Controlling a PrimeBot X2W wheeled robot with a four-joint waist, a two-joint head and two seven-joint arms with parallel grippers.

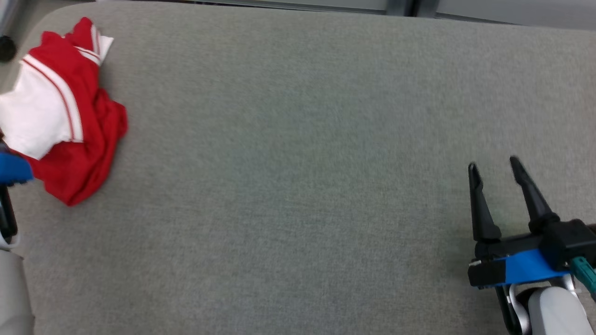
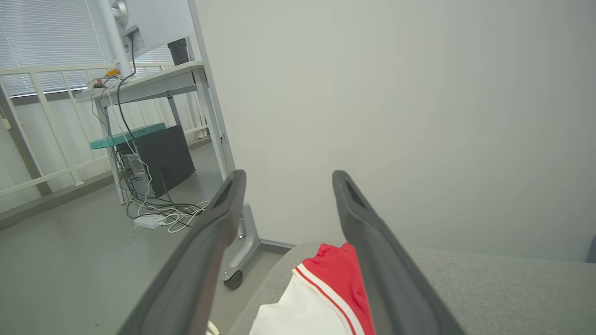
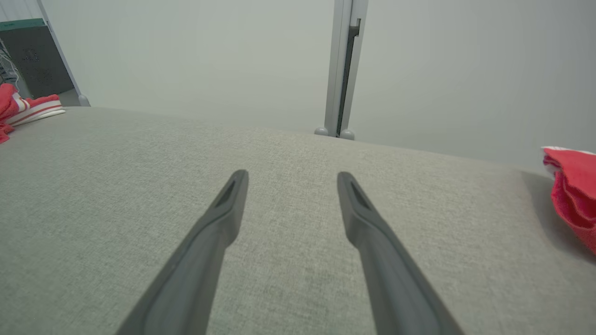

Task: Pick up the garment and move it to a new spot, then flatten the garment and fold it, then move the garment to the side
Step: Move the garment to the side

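Just below the left end effector (image 2: 287, 177), released, the crumpled red-and-white garment (image 2: 333, 267) lies by the tabletop (image 1: 298, 186) corner; a shallow pinch may drag it overboard. Right end effector (image 1: 492, 162): released, well apart.

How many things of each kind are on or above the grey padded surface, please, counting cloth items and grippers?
1 red-and-white garment
1 red cloth, at the right wrist view's right edge
2 grippers: left gripper and right gripper, both open
Total: 4
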